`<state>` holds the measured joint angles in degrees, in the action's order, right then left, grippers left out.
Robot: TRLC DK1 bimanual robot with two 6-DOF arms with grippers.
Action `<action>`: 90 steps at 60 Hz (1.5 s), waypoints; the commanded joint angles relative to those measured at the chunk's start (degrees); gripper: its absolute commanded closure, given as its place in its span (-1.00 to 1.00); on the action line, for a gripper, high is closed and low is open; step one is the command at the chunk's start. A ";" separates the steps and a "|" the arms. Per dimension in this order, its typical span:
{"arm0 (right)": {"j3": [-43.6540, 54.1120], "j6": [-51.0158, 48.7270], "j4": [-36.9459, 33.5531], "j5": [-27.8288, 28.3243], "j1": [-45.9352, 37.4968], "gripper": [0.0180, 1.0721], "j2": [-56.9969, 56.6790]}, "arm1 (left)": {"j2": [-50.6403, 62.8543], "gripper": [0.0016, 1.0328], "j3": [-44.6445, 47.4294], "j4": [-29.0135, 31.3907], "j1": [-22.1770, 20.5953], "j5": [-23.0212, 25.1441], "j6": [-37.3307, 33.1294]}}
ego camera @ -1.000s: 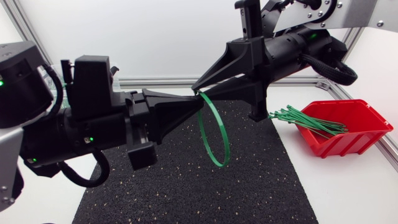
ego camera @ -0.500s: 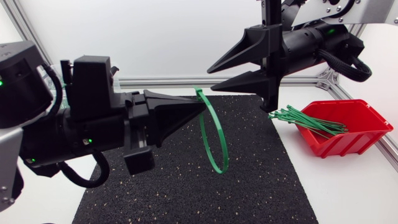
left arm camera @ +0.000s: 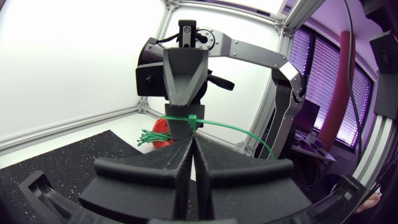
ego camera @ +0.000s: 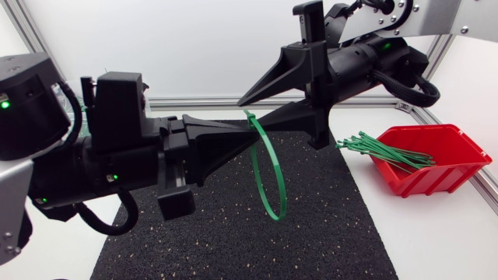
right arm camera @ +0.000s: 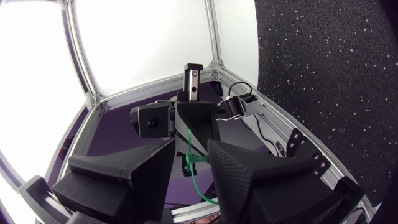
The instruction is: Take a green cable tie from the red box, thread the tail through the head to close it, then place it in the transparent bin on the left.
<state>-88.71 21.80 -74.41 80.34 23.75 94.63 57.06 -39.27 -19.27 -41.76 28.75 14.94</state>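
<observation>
A green cable tie (ego camera: 267, 171) closed into a loop hangs over the mat, and my left gripper (ego camera: 253, 134) is shut on it near the top. In the left wrist view the shut fingers (left arm camera: 205, 163) hold the tie (left arm camera: 230, 127) just below its head (left arm camera: 193, 121). My right gripper (ego camera: 249, 113) stands open, one finger above and one below the tie's head. The right wrist view shows the head (right arm camera: 193, 159) in the gap of the right gripper (right arm camera: 189, 149), touching neither finger. The red box (ego camera: 447, 159) at the right holds several green ties (ego camera: 381, 149). No transparent bin shows clearly.
A black speckled mat (ego camera: 233, 233) covers the middle of the table. White tabletop (ego camera: 436, 233) lies around the red box. An aluminium frame rail (ego camera: 194, 101) runs along the back edge. My left arm's bulk (ego camera: 78, 163) fills the left side.
My right gripper let go of the tie's head, drew up and to the right while opening, then came back with wider fingers around the head. The left gripper kept hold.
</observation>
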 commanded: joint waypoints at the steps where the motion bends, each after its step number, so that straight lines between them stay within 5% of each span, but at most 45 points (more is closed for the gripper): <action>1: -2.08 -0.97 -0.91 -0.09 0.77 0.21 0.91 | 0.51 0.93 -0.64 0.02 0.10 0.34 -0.44; 12: -2.61 -0.97 -0.65 -1.15 0.16 0.48 1.26 | 0.51 0.94 -0.72 0.02 0.19 0.51 -0.44; 90: -1.56 -1.41 1.11 -4.66 -0.54 0.89 -1.55 | 0.16 0.93 -0.55 0.11 0.19 1.04 -0.61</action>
<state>-90.32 20.95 -73.38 76.40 22.83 94.76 57.04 -39.27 -18.83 -41.74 29.54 14.94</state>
